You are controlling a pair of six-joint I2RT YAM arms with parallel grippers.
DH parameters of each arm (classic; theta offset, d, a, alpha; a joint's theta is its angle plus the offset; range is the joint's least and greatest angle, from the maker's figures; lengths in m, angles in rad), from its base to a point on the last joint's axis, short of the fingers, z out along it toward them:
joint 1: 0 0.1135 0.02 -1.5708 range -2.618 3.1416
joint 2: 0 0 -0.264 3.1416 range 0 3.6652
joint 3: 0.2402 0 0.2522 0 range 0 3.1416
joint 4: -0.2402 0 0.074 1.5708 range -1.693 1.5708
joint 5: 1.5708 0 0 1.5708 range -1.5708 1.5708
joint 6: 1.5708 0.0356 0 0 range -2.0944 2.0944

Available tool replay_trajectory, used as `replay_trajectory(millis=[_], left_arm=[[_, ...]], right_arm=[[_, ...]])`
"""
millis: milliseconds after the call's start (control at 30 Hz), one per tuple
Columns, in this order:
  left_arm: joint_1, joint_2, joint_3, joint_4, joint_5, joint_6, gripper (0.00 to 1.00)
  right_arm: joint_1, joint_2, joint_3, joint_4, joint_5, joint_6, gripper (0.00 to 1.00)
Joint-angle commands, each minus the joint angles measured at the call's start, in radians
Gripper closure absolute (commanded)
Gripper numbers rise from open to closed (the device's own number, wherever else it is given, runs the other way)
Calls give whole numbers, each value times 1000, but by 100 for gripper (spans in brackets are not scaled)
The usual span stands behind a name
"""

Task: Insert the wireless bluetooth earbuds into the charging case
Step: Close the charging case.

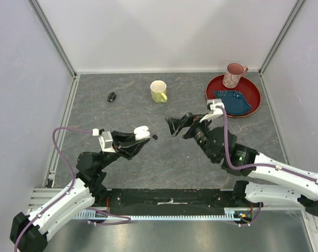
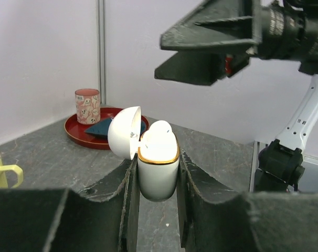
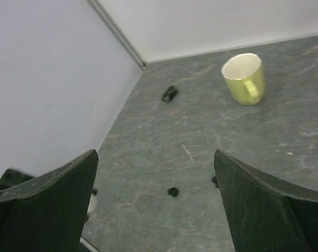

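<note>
My left gripper (image 1: 139,139) is shut on a white charging case (image 1: 142,132) and holds it above the table. In the left wrist view the case (image 2: 158,163) has a gold rim, its lid (image 2: 123,132) hinged open to the left, and its inside glares white, so I cannot tell what it holds. My right gripper (image 1: 173,126) is open and empty, hovering right of and above the case. One black earbud (image 1: 155,137) lies on the table between the grippers. The right wrist view shows it (image 3: 172,191) between the open fingers, with a second black speck (image 3: 215,181) at the right finger's edge.
A yellow mug (image 1: 158,91) stands at the back centre. A small black object (image 1: 112,96) lies at the back left. A red plate (image 1: 251,89) at the back right holds a blue dish (image 1: 233,101) and a pink cup (image 1: 233,75). Walls enclose the table.
</note>
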State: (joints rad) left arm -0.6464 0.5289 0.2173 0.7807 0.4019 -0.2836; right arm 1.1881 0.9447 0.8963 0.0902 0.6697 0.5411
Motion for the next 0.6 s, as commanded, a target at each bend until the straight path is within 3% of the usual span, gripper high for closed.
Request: replay_trajectory(millis=[0,167,300,567], left_arm=[[-1,-13,14,-18,21,-9,98],[-1,-9,24,-47,40,-14,98],[1,-6,30,-60,55,-17,98],[-1,-21,30,-81,94,-15,98]], right_arm=[[-154,40,146,-309,-145,88,2],[-301,153,269,-522,-392,102,2],[-340,200,325,-547,-475,138,2],[-338,75,197,-296,-535,126,2]])
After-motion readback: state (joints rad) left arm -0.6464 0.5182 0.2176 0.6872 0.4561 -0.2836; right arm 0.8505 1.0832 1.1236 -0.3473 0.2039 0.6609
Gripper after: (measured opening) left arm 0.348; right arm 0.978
